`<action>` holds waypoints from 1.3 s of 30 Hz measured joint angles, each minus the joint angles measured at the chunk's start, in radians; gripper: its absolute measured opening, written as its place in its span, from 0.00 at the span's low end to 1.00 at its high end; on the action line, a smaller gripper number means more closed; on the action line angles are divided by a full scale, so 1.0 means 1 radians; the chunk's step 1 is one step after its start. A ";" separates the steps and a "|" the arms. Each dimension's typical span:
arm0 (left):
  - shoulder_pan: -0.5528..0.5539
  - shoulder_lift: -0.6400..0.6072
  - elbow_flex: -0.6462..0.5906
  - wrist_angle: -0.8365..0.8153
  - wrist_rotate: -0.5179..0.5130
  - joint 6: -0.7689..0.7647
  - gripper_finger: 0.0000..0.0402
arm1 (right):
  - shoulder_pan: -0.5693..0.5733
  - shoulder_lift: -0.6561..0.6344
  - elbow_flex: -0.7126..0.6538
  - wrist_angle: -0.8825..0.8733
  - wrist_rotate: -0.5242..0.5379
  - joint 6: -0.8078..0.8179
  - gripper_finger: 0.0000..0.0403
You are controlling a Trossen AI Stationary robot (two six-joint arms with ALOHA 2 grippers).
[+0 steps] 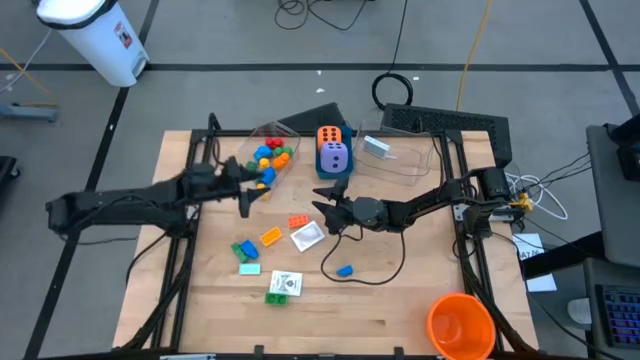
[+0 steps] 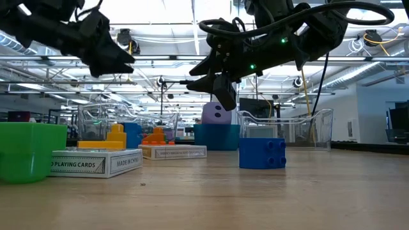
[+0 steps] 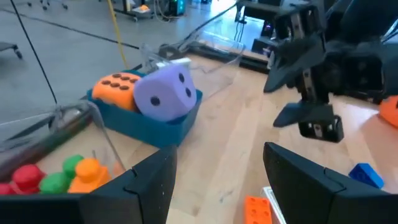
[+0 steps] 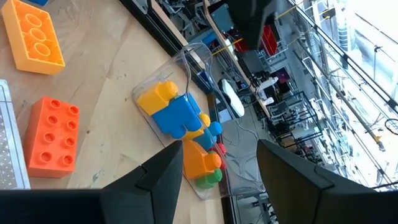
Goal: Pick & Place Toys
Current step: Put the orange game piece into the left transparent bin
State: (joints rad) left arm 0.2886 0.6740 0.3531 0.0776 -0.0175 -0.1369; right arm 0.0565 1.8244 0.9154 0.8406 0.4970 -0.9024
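Glossy green cup-shaped toy (image 2: 25, 151) beside boxy playing cards (image 2: 96, 163), perhaps cardboard.

Loose bricks (image 1: 258, 246) and cards (image 1: 284, 284) mid-table; orange die (image 1: 331, 136), purple die (image 1: 334, 157) in blue box (image 3: 163, 127)

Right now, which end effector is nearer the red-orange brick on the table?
Right. The right end effector hangs just beside the red-orange brick, on its far right side. The left end effector sits farther off to the brick's far left, by the clear tub of bricks.
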 joint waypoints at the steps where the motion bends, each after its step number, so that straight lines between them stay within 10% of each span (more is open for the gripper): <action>1: -0.024 0.015 -0.014 0.030 -0.027 -0.007 0.61 | -0.001 0.000 0.000 0.000 0.000 0.000 0.49; 11: -0.241 0.218 -0.029 0.192 -0.307 0.006 0.61 | -0.005 0.000 0.000 0.000 -0.004 0.069 0.49; 21: -0.329 0.422 -0.025 0.479 -0.337 0.151 0.61 | -0.005 0.000 0.000 0.000 -0.005 0.079 0.49; 32: -0.486 0.466 0.129 0.207 -0.510 0.215 0.61 | -0.005 0.000 0.000 -0.030 -0.217 0.091 0.49; 39: -0.503 0.466 0.161 0.123 -0.426 0.080 0.61 | -0.009 0.000 0.000 -0.101 -0.154 0.084 0.49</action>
State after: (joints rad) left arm -0.2144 1.1397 0.5144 0.2009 -0.4438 -0.0566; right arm 0.0471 1.8248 0.9152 0.7396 0.3425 -0.8184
